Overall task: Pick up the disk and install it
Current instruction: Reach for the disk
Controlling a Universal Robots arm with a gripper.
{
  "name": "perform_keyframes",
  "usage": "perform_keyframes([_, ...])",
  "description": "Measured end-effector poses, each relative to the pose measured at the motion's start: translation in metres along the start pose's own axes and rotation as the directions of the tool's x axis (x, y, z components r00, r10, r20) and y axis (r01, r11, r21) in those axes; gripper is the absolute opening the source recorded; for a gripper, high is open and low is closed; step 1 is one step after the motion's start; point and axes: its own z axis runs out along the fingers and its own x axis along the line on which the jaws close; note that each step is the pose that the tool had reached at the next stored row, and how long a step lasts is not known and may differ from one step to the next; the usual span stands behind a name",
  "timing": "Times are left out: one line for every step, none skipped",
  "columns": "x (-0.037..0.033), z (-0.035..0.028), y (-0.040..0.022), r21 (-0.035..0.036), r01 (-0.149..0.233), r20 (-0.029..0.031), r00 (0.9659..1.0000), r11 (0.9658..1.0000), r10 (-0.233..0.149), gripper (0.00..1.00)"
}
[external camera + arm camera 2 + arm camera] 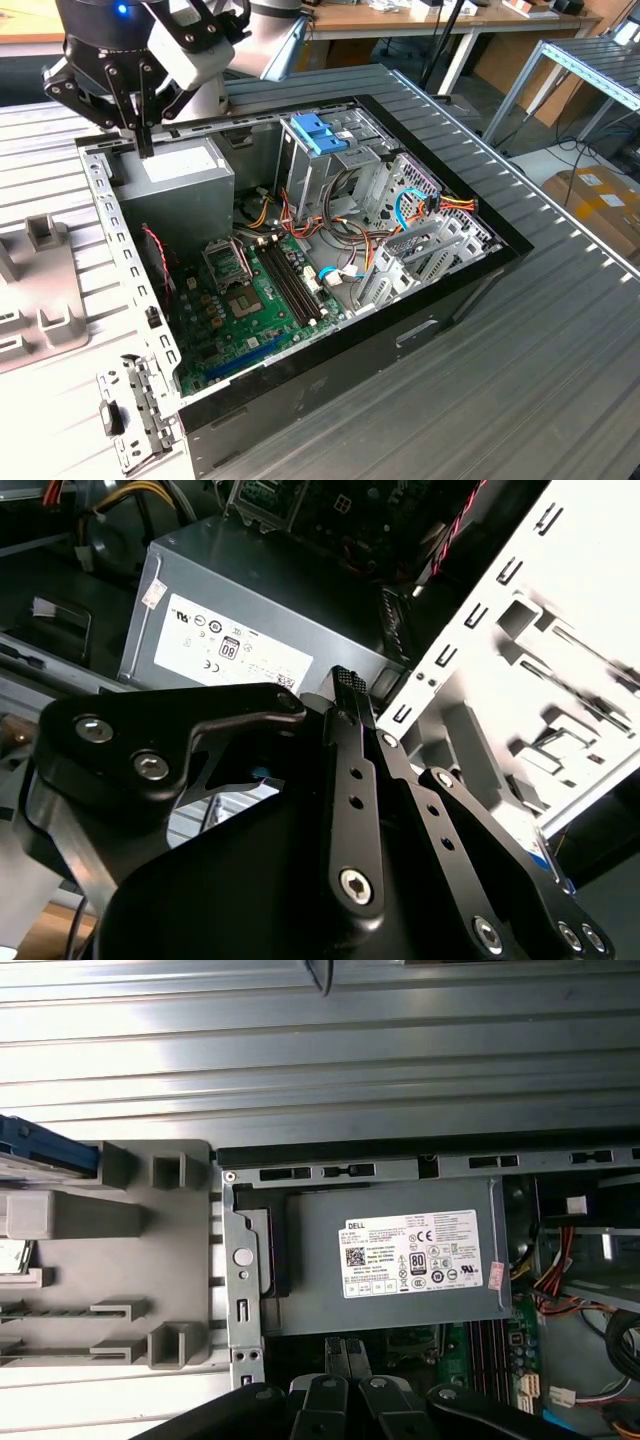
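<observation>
The disk (42, 1152) shows in the first wrist view as a flat piece with a blue edge, lying on the grey holder fixture (120, 1260) beside the open computer case; most of it is cut off by the picture's edge. My gripper (146, 140) hangs over the case's rear corner, above the grey power supply (175, 185), on the exterior view's left. Its black fingers (346, 1355) are shut together with nothing between them, also seen in the second wrist view (348, 685). The gripper is well apart from the disk.
The open case (420, 330) lies on a ribbed metal table (560, 400). Inside are the motherboard (250, 300), cables and metal drive cages (420, 250), one topped by a blue latch piece (320, 132). The grey fixture (40, 290) sits at the exterior view's left.
</observation>
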Motion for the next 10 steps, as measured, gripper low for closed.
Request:
perform_keyframes([0.0006, 0.0, 0.0, 0.0, 0.0, 0.0, 1.0, 1.0, 0.0, 0.11])
perform_keyframes([0.001, 0.0, -0.0001, 0.0001, 0.0, 0.0, 1.0, 1.0, 0.0, 0.11])
perform_keyframes([0.0015, -0.0001, -0.0001, 0.0001, 0.0, 0.0, 1.0, 1.0, 0.0, 0.11])
perform_keyframes([0.0024, -0.0001, -0.0002, 0.0, 0.0, 0.0, 1.0, 1.0, 0.0, 0.11])
perform_keyframes([0.0033, -0.0001, -0.0002, 0.0, 0.0, 0.0, 1.0, 1.0, 0.0, 0.11])
perform_keyframes([0.0046, -0.0001, -0.0004, 0.0, 0.0, 0.0, 1.0, 1.0, 0.0, 0.11])
perform_keyframes([0.0054, -0.0002, -0.0004, 0.0, 0.0, 0.0, 1.0, 1.0, 0.0, 0.11])
perform_keyframes([0.006, -0.0002, -0.0004, 0.0001, 0.0, 0.0, 1.0, 1.0, 0.0, 0.11])
perform_keyframes([0.0065, -0.0002, -0.0005, 0.0, 0.0, 0.0, 1.0, 1.0, 0.0, 0.11])
perform_keyframes([0.0071, -0.0002, -0.0005, 0.0, 0.0, 0.0, 1.0, 1.0, 0.0, 0.11])
